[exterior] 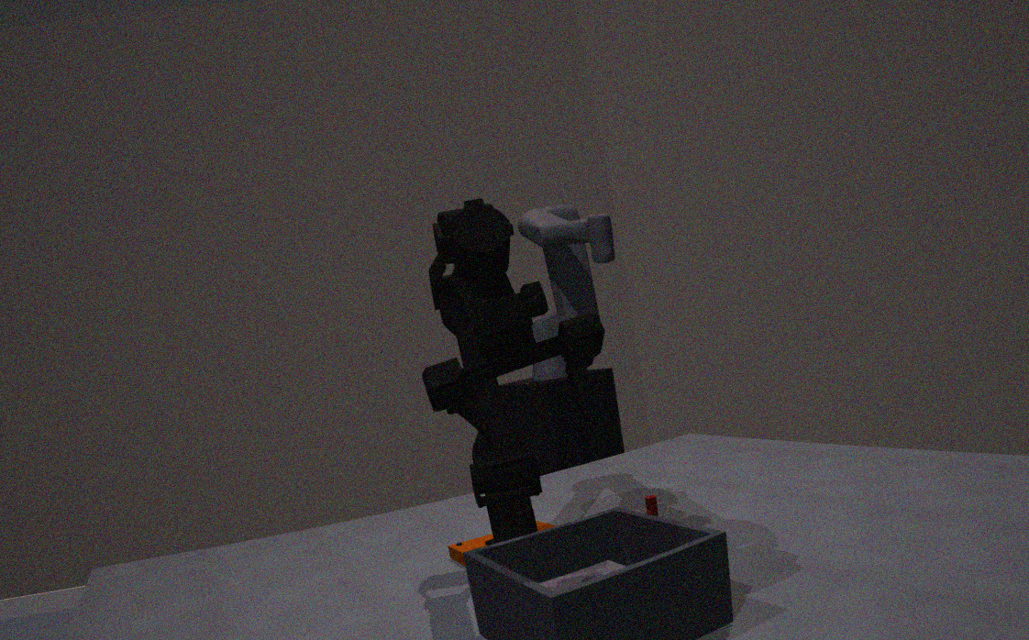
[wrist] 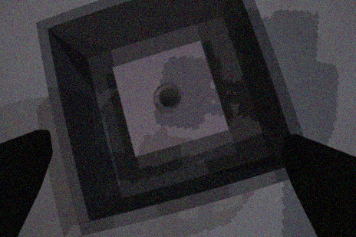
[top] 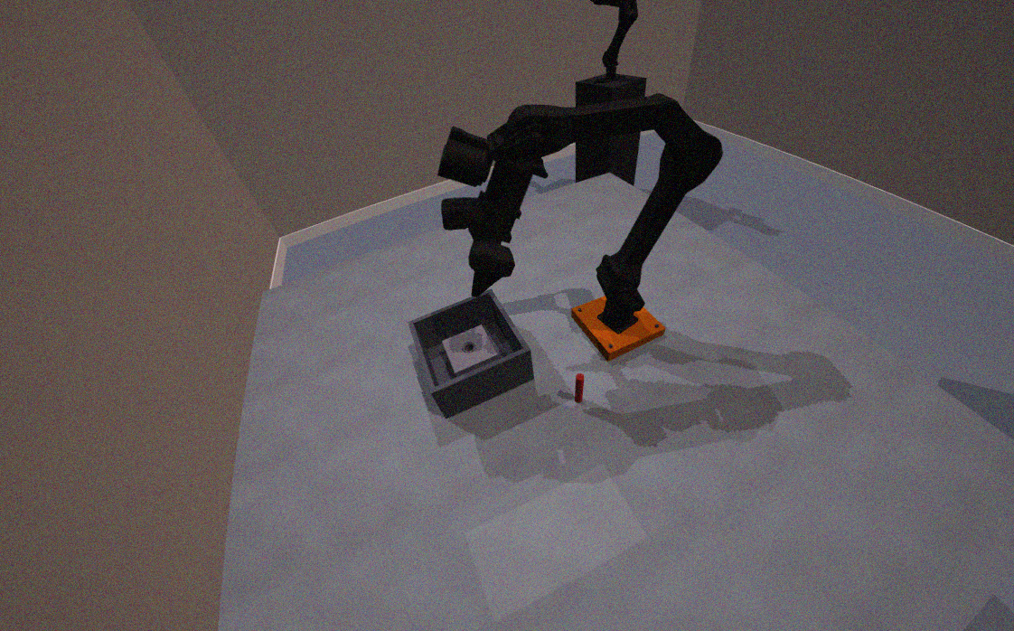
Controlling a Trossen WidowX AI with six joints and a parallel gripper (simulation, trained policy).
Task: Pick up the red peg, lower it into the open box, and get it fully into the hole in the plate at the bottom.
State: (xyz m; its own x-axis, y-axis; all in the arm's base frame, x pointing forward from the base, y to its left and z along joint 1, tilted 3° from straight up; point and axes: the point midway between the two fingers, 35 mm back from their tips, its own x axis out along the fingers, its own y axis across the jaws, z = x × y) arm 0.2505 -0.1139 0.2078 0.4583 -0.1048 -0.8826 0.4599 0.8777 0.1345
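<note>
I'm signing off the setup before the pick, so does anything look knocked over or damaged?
Nothing stands out: the red peg stands upright beside the box, which shows no visible damage.

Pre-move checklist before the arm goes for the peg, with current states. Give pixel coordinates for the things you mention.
1. Gripper point(wrist: 170, 144) open: ok.
2. Nothing between the fingers: ok.
3. Red peg point(top: 579, 388) point(exterior: 651, 505) upright on the table point(top: 354, 501) point(exterior: 860, 508) point(wrist: 17, 66): ok.
4. Gripper lined up over the peg: not ok, wrist view looks down into the box point(top: 487, 388) point(exterior: 646, 603) point(wrist: 265, 54).
5. Plate hole point(top: 469, 347) point(wrist: 169, 97) unblocked: ok, nothing in it.
6. Fingers' clearance from the box rim: cannot tell.
</note>
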